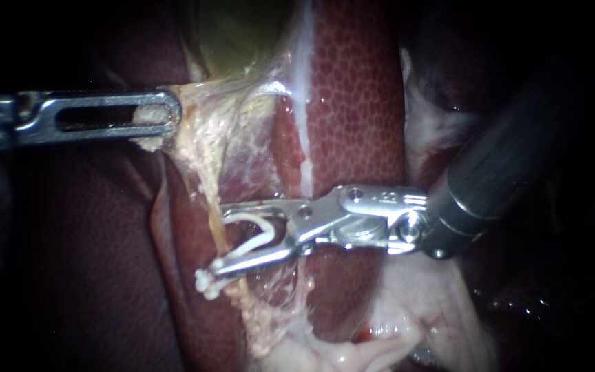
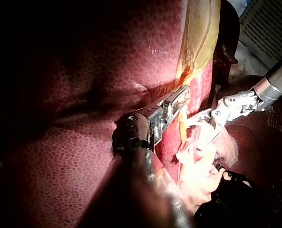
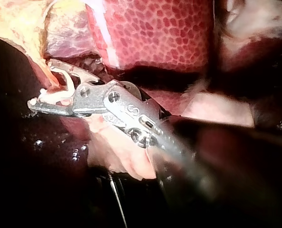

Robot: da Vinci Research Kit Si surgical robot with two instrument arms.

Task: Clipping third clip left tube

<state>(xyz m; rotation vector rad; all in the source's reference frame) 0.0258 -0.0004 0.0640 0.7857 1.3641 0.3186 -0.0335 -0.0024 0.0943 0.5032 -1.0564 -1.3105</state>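
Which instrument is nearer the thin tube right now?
Right. The right instrument, carrying a white clip, straddles the tube; the left instrument grips fatty tissue farther up, apart from it.

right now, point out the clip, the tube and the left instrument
clip (image 1: 268, 231): endoscope view, on its white bend
tube (image 1: 209, 200): endoscope view, on its middle stretch
left instrument (image 1: 172, 114): endoscope view, at its jaws' tip

no legible text, no labels, no numbers anywhere
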